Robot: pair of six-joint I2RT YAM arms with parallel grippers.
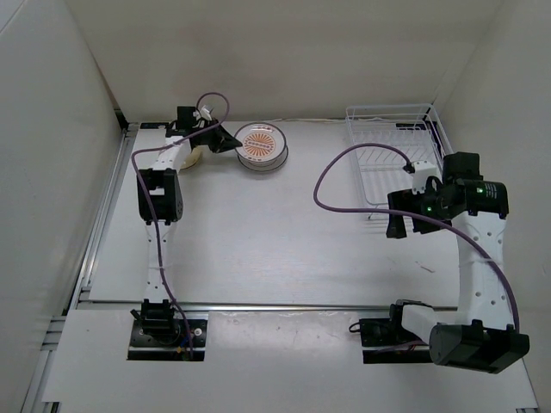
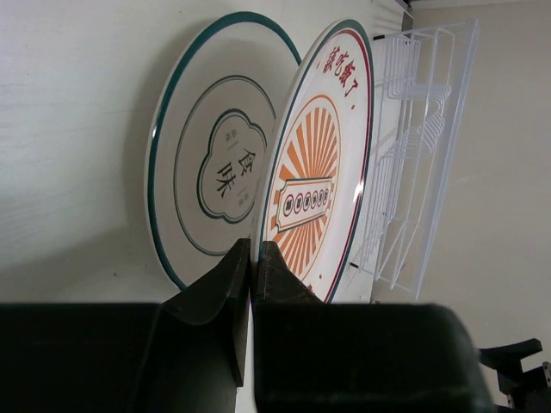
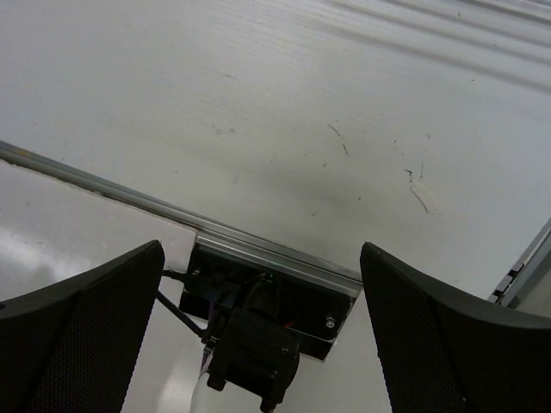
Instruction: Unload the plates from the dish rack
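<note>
Ringed plate (image 2: 207,172) lettered 食味, left end effector (image 2: 252,249) clamped on sunburst plate (image 2: 314,172) rim — right end effector (image 3: 260,251) spread apart

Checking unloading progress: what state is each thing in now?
Rack: no plates in it.
Ringed plate: out of the rack, lying flat.
Sunburst plate: out, overlapping the ringed plate.
Tan plate: out, mostly hidden under the left arm.
Left tool: shut, at the plates' edge.
Right tool: open, empty.
</note>
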